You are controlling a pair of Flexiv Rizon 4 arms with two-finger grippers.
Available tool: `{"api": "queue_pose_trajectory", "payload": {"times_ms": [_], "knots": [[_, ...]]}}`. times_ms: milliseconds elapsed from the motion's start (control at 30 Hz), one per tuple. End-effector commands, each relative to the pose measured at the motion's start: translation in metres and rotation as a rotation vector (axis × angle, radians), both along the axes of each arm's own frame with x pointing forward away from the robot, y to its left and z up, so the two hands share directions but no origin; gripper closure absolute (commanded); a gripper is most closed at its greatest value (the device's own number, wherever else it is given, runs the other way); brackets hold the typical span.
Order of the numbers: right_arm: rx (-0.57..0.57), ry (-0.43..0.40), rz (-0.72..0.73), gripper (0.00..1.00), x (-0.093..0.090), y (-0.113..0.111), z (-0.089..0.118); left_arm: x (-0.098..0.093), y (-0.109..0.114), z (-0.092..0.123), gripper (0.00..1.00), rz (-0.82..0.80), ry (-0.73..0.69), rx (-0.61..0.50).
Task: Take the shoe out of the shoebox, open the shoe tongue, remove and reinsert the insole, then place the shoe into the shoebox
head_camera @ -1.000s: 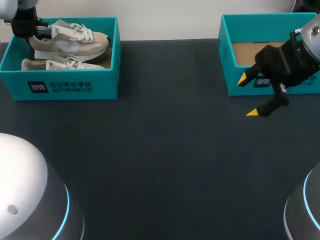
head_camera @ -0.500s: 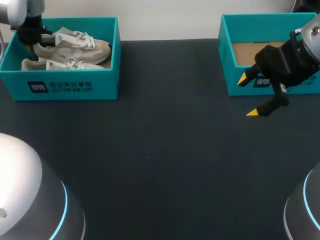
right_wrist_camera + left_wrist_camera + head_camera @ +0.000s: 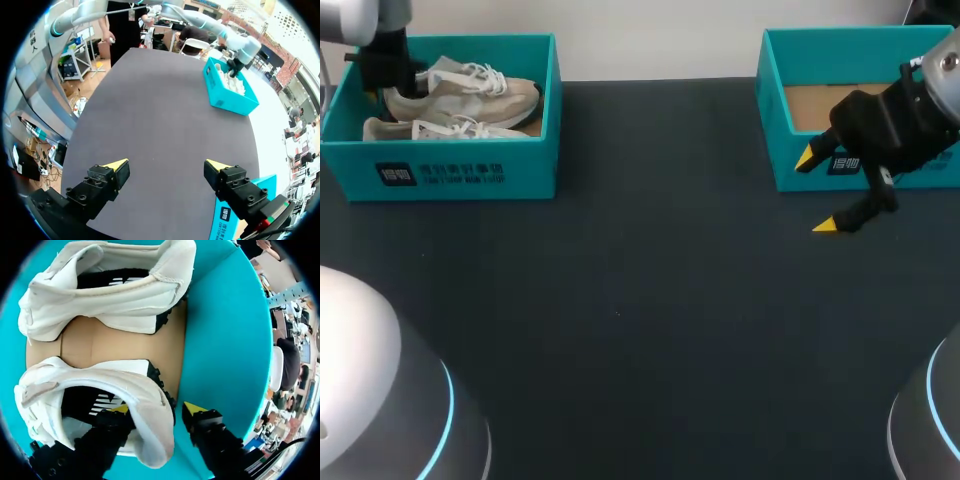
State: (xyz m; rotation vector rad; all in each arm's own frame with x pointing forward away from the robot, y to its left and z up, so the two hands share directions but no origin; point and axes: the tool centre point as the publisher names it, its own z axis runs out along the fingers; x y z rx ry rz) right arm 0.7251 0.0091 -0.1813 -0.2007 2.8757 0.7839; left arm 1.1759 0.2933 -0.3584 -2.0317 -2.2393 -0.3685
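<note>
The teal shoebox (image 3: 470, 170) stands at the table's (image 3: 640, 300) far left and holds two pale shoes on a cardboard floor. The shoe (image 3: 470, 90) in hand lies toward the back wall, beside the second shoe (image 3: 420, 130).

The left arm comes down steeply over the box's left end. The left gripper (image 3: 157, 409) stands open astride the shoe's heel collar. One of its fingers (image 3: 197, 410) is outside against the box wall and the other is inside the opening. No firm pinch is visible.

Assessment: the shoe looks light, with a soft, padded upper and a firmer sole. The heel collar is a sound hold, though it will likely squash and let the toe droop. Loose laces may snag.

The empty shoebox (image 3: 790, 170) sits at the far right. The right gripper (image 3: 815, 192) hangs just before it, pointed steeply down and spread wide with nothing in it.
</note>
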Motion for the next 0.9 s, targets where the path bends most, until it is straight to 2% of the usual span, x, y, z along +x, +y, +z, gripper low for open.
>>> {"api": "queue_pose_trajectory", "payload": {"times_ms": [33,467,600,900], "knots": [[-0.002,0.002,0.0,0.0,0.001,0.001,-0.001,-0.009,0.0,0.025,0.02,-0.015,-0.004,-0.033],[-0.002,0.002,0.0,0.0,0.001,0.001,-0.001,-0.042,-0.015,0.094,0.0,-0.046,0.0,-0.159],[-0.002,0.002,0.0,0.0,0.001,0.001,-0.001,-0.055,-0.014,0.113,0.0,0.007,-0.009,-0.181],[-0.002,0.002,0.0,0.0,0.001,0.001,-0.001,-0.055,-0.014,0.113,0.0,0.007,-0.009,-0.181]]}}
